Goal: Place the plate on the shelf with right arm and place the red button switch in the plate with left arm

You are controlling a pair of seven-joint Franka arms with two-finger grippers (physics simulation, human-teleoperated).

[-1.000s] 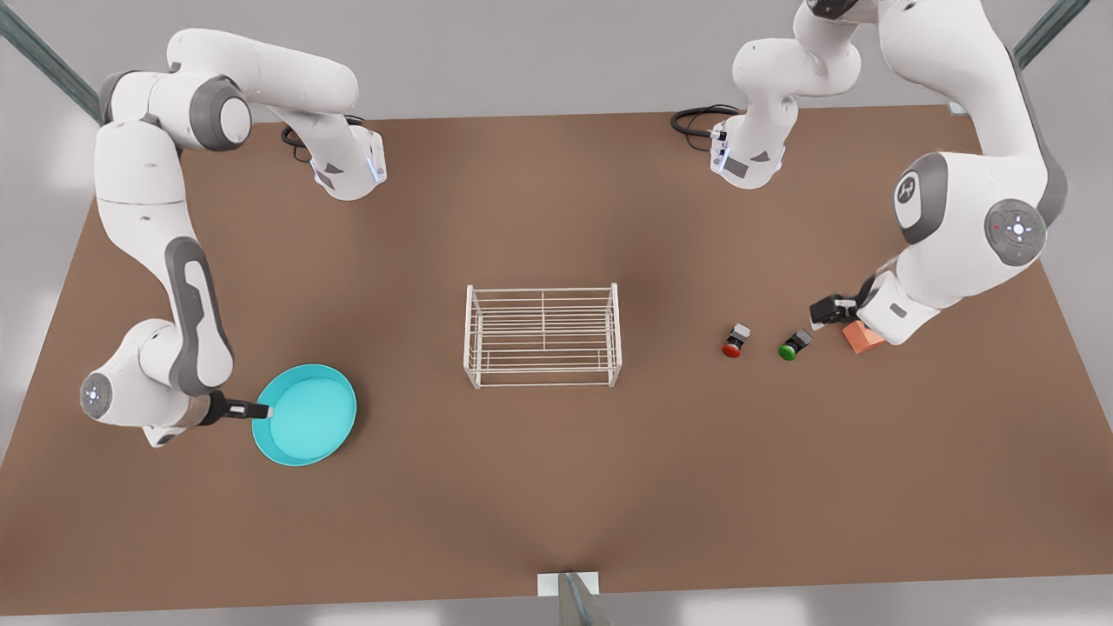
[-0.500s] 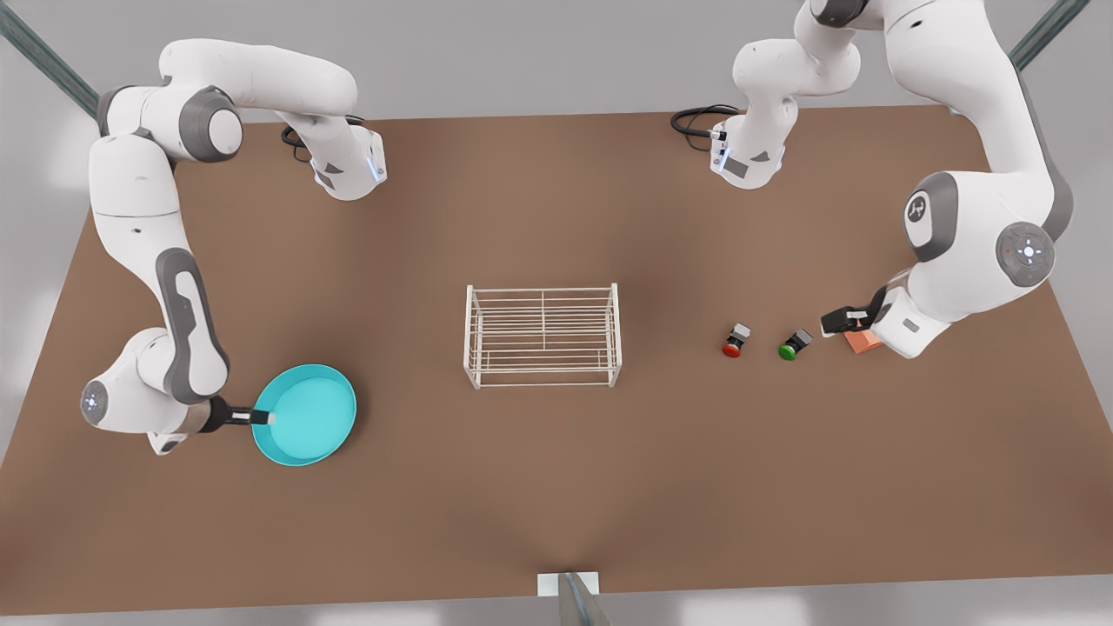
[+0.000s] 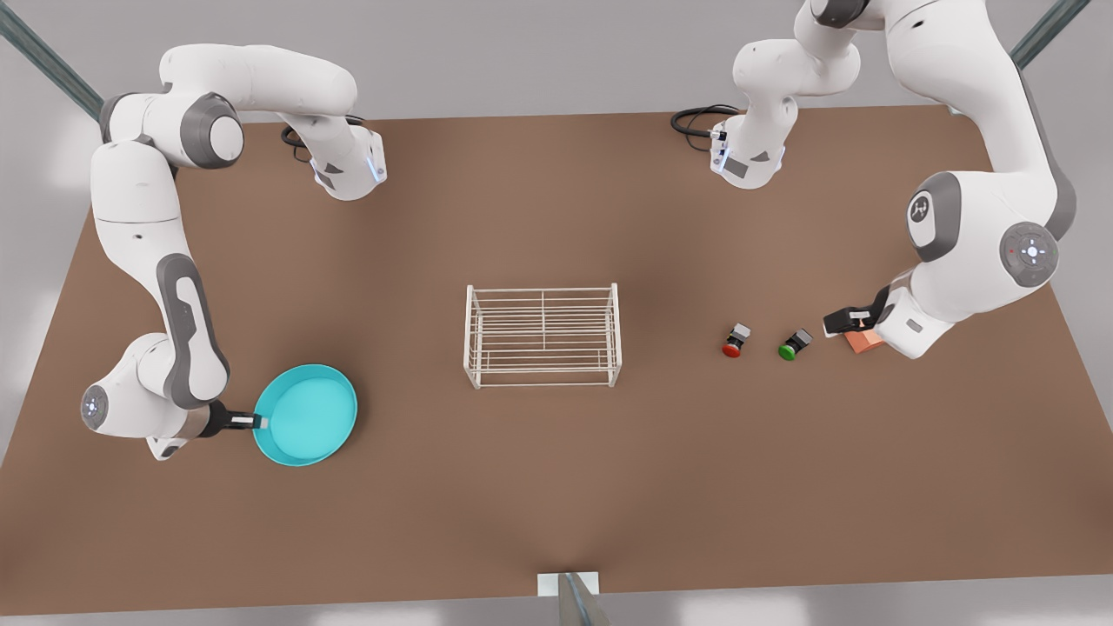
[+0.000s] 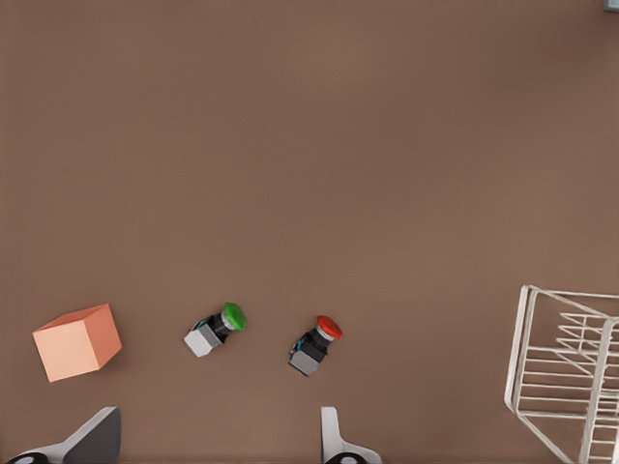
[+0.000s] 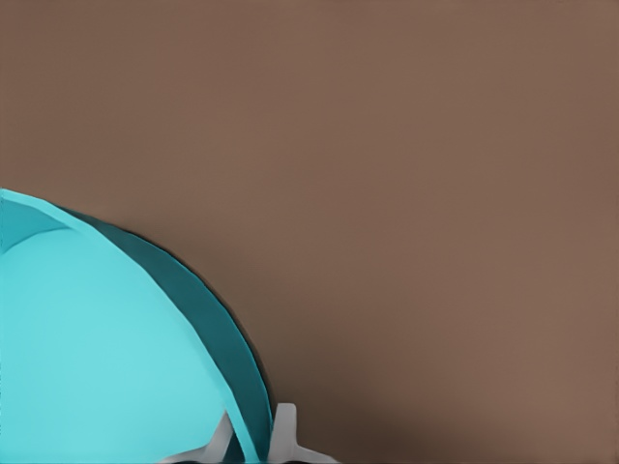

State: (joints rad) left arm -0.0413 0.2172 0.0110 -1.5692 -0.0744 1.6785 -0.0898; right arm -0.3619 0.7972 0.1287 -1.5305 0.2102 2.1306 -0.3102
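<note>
The turquoise plate (image 3: pixel 309 416) lies flat on the table at the front view's left. My right gripper (image 3: pixel 261 422) is at its rim, and in the right wrist view the plate (image 5: pixel 97 358) has its rim between the two fingers of the right gripper (image 5: pixel 255 437), which is shut on it. The white wire shelf (image 3: pixel 543 335) stands mid-table. The red button switch (image 3: pixel 733 342) lies on its side to the shelf's right. My left gripper (image 3: pixel 833 323) hovers open near the orange cube; the left wrist view shows the red button switch (image 4: pixel 317 343) ahead of the left gripper (image 4: pixel 215 445).
A green-capped button (image 3: pixel 793 343) lies between the red one and the orange cube (image 3: pixel 863 342), which sits partly under the left hand. The shelf's corner (image 4: pixel 571 377) appears beside the buttons in the left wrist view. Bare brown table surrounds the shelf.
The right gripper slid slightly along the plate's rim toward the front edge. The left arm shifted a little to the front view's right. The plate and buttons stayed put.
</note>
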